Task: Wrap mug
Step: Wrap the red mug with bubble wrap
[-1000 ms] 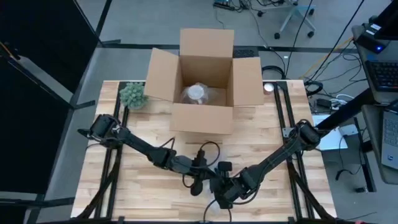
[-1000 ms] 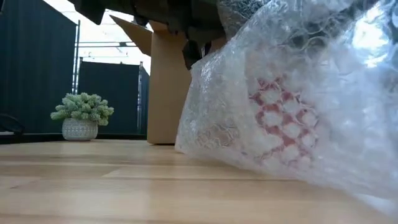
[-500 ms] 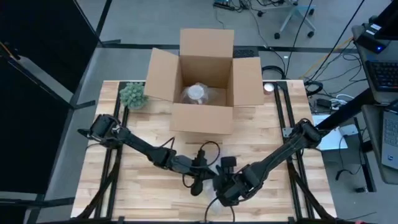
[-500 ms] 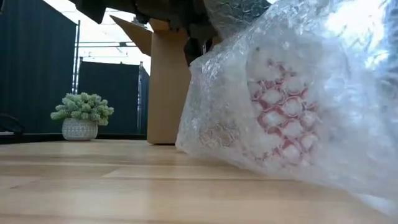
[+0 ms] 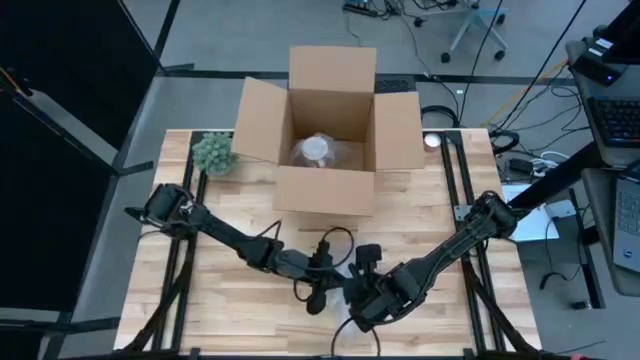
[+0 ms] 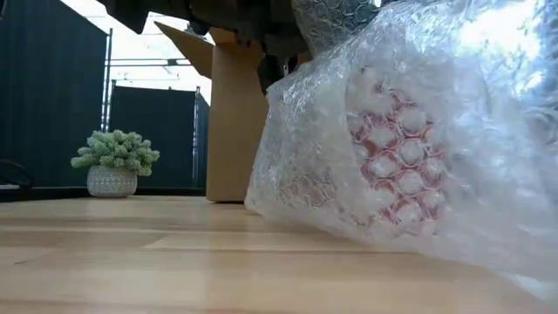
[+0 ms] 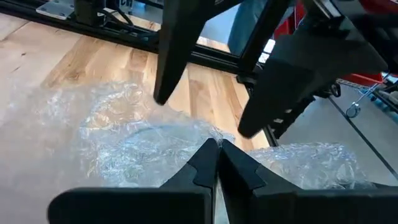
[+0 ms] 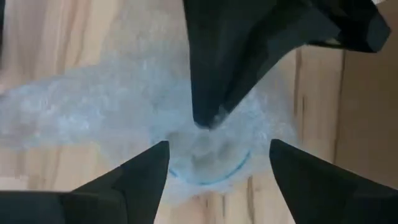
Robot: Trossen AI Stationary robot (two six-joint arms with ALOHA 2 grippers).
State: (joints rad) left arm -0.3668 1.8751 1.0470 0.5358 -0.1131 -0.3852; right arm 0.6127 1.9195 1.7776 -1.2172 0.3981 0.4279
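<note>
**Two grippers met over bubble-wrapped mug at 6 o'clock edge of table**

Two arms are seen converging low on the table [image 5: 230,300] in the high view, near its 6 o'clock edge. The left gripper [image 7: 216,163] is pressed fully closed, fingertips touching, with nothing seen pinched between them. The right gripper [image 8: 217,163] is spread wide, fingers well apart, nothing gripped; it is hung just above the wrap, and a round rim-like shape is seen beneath the film between its fingers. The other arm's closed fingers are shown reaching in from 12 o'clock in the right wrist view.

In the low view the mug [image 6: 392,161] is seen as a red and white shape fully under the bubble wrap, resting on the wood close to the camera. Whether it is upright or tilted cannot be told.

A cardboard box [image 5: 330,130] is stood open at 12 o'clock of the table, flaps out, with a clear wrapped item [image 5: 318,150] inside. A small potted plant [image 5: 213,153] is set at 10 o'clock, just beside the box's left flap. A black cable [image 5: 335,240] is looped out from the left arm's gripper.
</note>
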